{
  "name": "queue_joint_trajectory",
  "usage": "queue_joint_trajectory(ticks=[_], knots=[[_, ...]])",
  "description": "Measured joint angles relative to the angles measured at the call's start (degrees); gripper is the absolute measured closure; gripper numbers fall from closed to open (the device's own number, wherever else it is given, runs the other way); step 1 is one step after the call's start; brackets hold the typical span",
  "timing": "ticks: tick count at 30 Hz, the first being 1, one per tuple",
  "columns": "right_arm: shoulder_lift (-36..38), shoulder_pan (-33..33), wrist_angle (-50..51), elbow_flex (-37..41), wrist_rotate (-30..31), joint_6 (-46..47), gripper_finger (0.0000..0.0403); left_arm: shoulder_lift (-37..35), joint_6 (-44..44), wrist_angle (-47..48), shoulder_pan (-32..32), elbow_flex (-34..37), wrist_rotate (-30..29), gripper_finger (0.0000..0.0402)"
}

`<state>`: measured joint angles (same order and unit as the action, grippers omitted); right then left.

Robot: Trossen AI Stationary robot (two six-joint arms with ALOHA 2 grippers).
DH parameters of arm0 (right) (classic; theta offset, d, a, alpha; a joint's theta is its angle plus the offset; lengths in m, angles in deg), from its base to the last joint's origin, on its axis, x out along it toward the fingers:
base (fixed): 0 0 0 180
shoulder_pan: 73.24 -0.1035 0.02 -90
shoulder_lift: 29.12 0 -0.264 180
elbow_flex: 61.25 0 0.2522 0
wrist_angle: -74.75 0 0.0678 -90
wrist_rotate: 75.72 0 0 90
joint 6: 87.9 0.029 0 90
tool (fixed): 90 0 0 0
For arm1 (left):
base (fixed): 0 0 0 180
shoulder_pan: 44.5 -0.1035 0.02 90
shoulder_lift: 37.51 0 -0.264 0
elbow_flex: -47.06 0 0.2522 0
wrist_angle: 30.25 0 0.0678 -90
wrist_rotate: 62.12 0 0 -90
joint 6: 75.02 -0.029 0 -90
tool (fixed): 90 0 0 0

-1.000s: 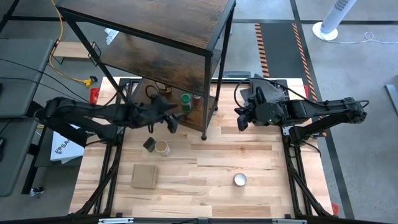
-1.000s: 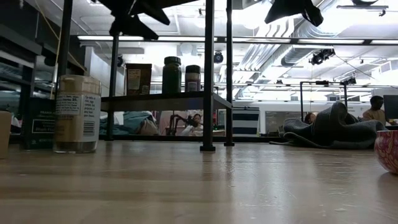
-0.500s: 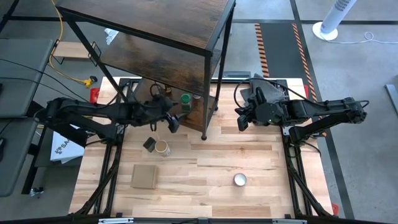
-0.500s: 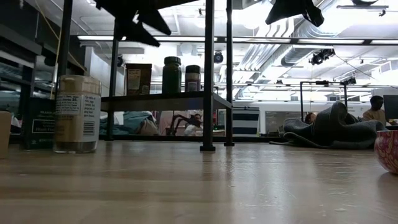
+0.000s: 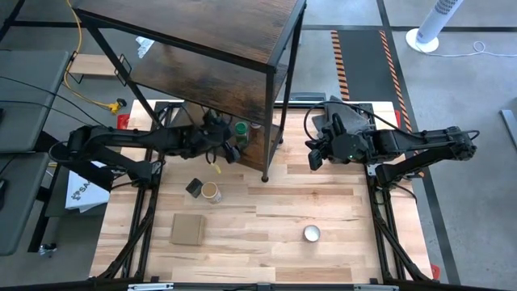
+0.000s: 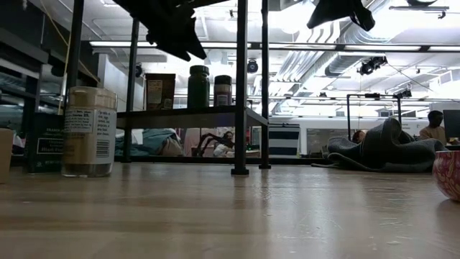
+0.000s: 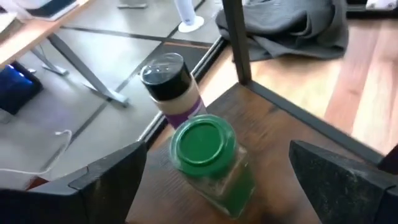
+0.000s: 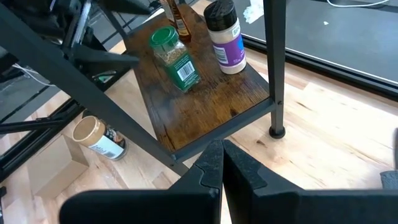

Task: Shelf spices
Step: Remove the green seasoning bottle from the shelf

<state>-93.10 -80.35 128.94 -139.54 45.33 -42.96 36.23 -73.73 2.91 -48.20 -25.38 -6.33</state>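
Reaching further toward the shelf (image 5: 242, 73), the left tool (image 5: 224, 144) spreads wide, empty around the green-lidded jar (image 7: 208, 158); closing on that jar seems next.

Two dark six-joint arms are being shown, matte black throughout; black cables are being routed along the links, and each is being ended in two blunt dark fingers (image 7: 112, 180).

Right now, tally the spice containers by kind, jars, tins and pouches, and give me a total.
Jars: 3 (tan-lidded jar, green-lidded jar, dark-capped jar)
Tins: 1 (small dark tin)
Pouches: 1 (brown pouch)
Total: 5
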Motion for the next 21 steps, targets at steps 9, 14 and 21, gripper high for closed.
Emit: queue_joint_trajectory(ticks=[9,14,21], knots=[[0.0,0.02,0.18,0.0,0.39,0.93,0.0403,2.59,0.86,-0.12,-4.32,0.02,4.91,0.0009],[0.0,0.02,0.26,0.0,0.42,1.31,0.0403,5.28,-0.65,-2.51,-7.43,0.04,10.16,0.0009],[0.0,0.02,0.35,0.0,0.43,1.31,0.0403,7.42,-2.87,-2.47,-8.85,0.05,18.51,0.0009]])
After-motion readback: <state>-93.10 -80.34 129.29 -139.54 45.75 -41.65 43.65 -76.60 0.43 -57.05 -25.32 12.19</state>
